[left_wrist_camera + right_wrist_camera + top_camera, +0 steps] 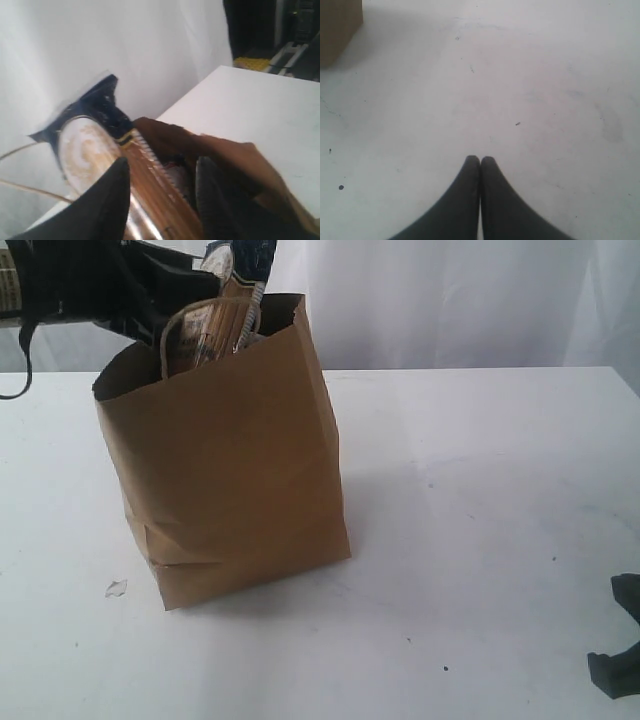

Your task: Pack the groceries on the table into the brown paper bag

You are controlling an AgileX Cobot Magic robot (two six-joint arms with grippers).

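The brown paper bag [240, 470] stands upright on the table [480, 490], left of centre. The spaghetti packet [238, 270] sticks out of the bag's open top, its dark blue end uppermost. My left arm [120, 285] reaches in over the bag's rim. In the left wrist view my left gripper [164, 162] has its fingers on either side of the spaghetti packet [150, 185], above the bag's rim [240, 160]. My right gripper [480, 159] is shut on nothing, low over bare table. The other groceries are hidden.
A small white scrap [116, 588] lies on the table by the bag's lower left corner. A handle loop [185, 315] stands at the bag's mouth. A dark part of the right arm [615, 672] shows at the lower right. A bag corner [337, 30] appears in the right wrist view.
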